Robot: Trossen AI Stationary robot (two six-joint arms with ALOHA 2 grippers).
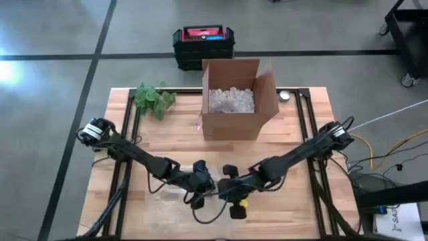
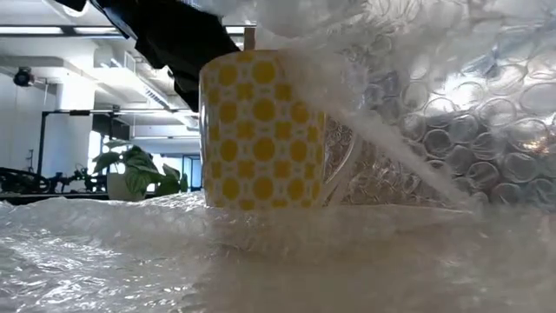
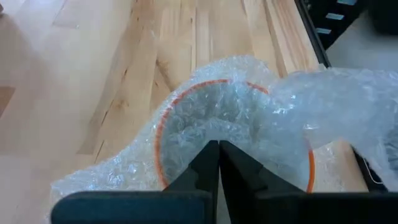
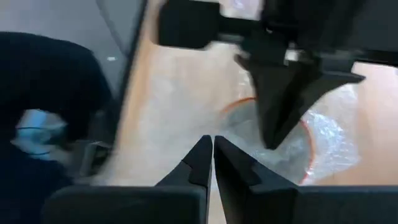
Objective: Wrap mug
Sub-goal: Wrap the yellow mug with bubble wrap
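Both arms are dark, slim and jointed, with black cables looping near the wrists. Each tool (image 3: 217, 158) ends in two flat, tapering black fingers (image 4: 202, 158).

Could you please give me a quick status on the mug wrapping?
Left gripper shut on clear bubble wrap, pulling it over the yellow patterned mug. Right gripper shut, close beside it. Mug upright, partly covered. Nothing in the way.

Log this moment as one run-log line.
step: wrapping | mug upright on bubble wrap | left gripper shut on wrap over rim | right gripper shut, beside it | box behind
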